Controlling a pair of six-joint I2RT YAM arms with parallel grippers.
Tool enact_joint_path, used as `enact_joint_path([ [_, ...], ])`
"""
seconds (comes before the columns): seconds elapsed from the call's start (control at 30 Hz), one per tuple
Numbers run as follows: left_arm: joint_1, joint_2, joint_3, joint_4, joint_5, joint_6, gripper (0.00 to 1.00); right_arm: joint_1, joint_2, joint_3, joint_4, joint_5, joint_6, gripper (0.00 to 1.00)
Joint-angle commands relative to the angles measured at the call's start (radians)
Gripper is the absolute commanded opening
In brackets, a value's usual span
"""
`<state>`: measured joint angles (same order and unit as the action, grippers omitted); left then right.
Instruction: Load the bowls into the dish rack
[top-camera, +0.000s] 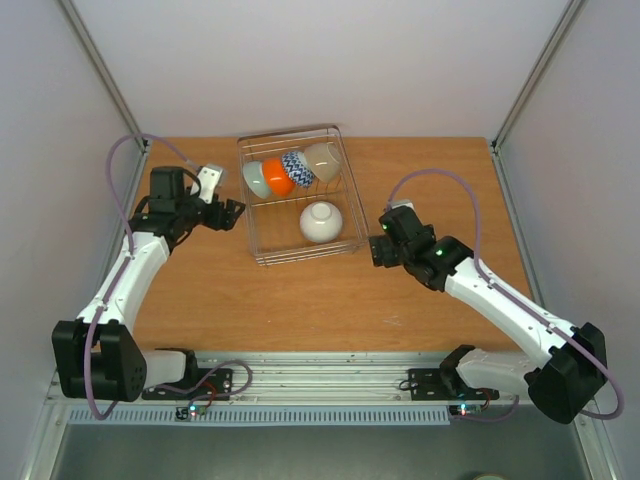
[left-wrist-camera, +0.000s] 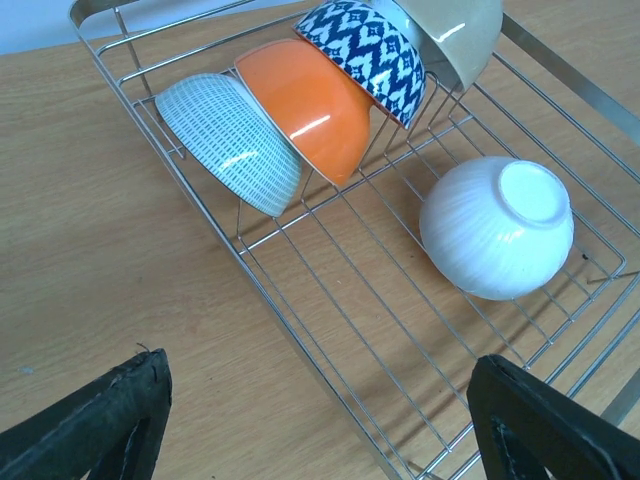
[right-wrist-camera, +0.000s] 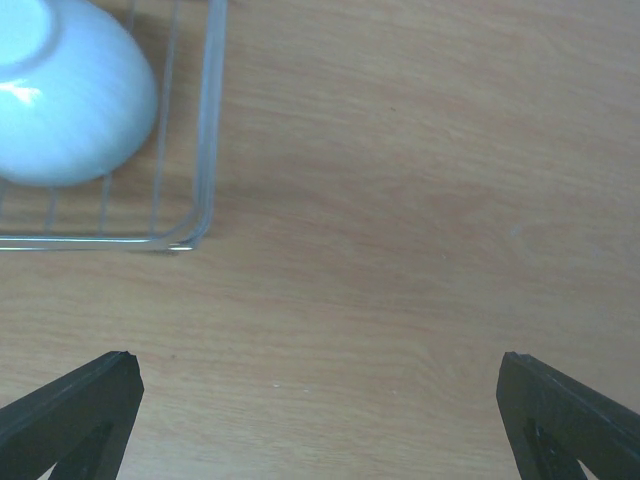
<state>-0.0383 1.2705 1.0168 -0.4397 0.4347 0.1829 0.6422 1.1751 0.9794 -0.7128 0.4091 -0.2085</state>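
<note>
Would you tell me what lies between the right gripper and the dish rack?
Only bare table separates the right gripper from the dish rack, clearest in the right wrist view.

Left fingers (left-wrist-camera: 90, 425), right fingers (right-wrist-camera: 70, 420): wide apart

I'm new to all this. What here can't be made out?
- White bowl: upside down, so its inside is hidden in every view; the right wrist view cuts it at the top and left edges.
- Cream bowl: cut off by the top edge of the left wrist view.
- Dish rack: only one corner shows in the right wrist view.
- Left fingers and right fingers: only tips show, cut by the bottom edge.
</note>
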Motion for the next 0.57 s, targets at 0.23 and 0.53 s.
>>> enact_joint_path([
  [0.23,0.021,0.0,-0.012,0.067,-0.044,-0.014,0.81,-0.106,0.059,-0.022,-0.006,0.102,0.162,0.99],
  [0.53,0.026,0.003,-0.013,0.071,-0.054,-0.013,0.82,-0.111,0.069,-0.021,-0.008,0.14,0.177,0.98],
])
